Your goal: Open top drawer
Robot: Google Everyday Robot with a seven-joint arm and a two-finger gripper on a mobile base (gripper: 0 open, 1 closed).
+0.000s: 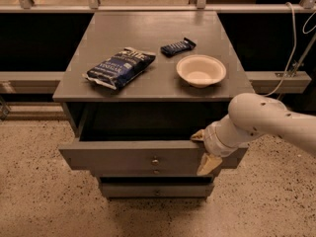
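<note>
The grey cabinet top carried a dark blue chip bag at front left, a small dark snack bar farther back, and a pale bowl at right; the gripper sat below, at the top drawer front's right end

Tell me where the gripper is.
In the camera view, the gripper is at the right end of the top drawer front, right of its knob.

Top drawer (grey, round-knobbed) stands pulled out — gripper at its front.

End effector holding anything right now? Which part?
Cannot tell: end effector sits at the top drawer front panel's right end, grip unclear.
</note>
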